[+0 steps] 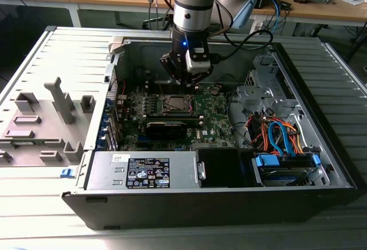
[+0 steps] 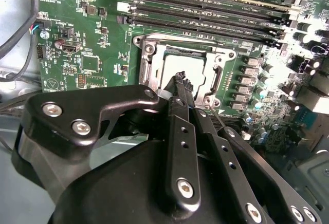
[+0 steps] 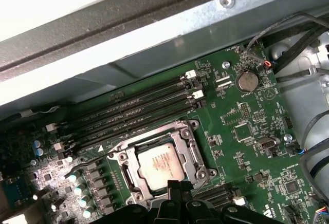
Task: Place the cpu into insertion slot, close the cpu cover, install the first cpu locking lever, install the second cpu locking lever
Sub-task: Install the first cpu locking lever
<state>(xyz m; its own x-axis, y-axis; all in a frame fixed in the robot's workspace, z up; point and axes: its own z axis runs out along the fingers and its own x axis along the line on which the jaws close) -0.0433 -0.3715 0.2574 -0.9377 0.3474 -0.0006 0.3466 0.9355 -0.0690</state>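
Note:
The cpu is a pale metallic square lying flat in the insertion slot on the green motherboard. The silver cpu cover lies down around it, and the chip shows through the cover's window. My gripper hangs just above the socket, its two black fingers pressed together, shut, with nothing seen between the tips. In the first wrist view the gripper sits at the socket's rim. In the exterior view the gripper stands right behind the socket. How the thin locking levers stand I cannot tell.
Long memory slots run beside the socket, with a coin battery further off. A black card lies in front of the socket. The power supply and a drive bay with coloured cables fill the case's front.

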